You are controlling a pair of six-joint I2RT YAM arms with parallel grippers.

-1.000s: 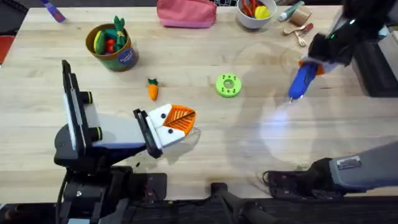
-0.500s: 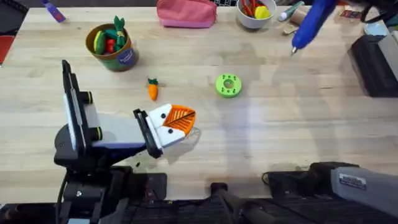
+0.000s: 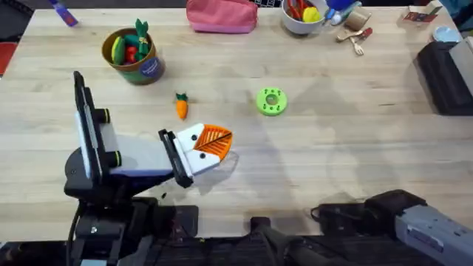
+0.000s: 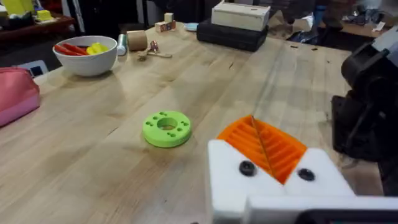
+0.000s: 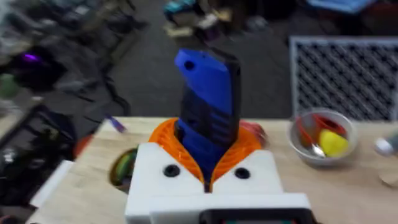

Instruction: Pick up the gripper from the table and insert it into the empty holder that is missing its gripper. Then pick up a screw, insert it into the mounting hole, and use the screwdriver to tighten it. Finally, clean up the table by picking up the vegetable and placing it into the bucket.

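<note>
My left gripper (image 3: 212, 140) rests shut on the table, both white holders (image 4: 273, 183) carrying orange ribbed pads (image 4: 264, 144) pressed together. A dark screw head (image 4: 247, 167) shows in each holder's hole. My right gripper (image 5: 208, 149) is raised high above the table, shut on the blue screwdriver (image 5: 208, 102), whose blue body just shows at the top of the overhead view. The vegetable, an orange carrot (image 3: 182, 106), lies just beyond the left gripper. The olive bucket (image 3: 145, 69) stands at the far left with toy vegetables inside.
A green disc (image 3: 271, 101) (image 4: 166, 129) lies mid-table. At the far edge are a pink pouch (image 3: 222, 16) and a white bowl (image 3: 295, 24) (image 5: 323, 138). A black box (image 3: 443, 77) sits at the right. The right arm's base (image 3: 414, 214) is at the near right.
The right arm has carried the screwdriver from above the table's right side up and almost out of the overhead view. The left arm has not moved.
</note>
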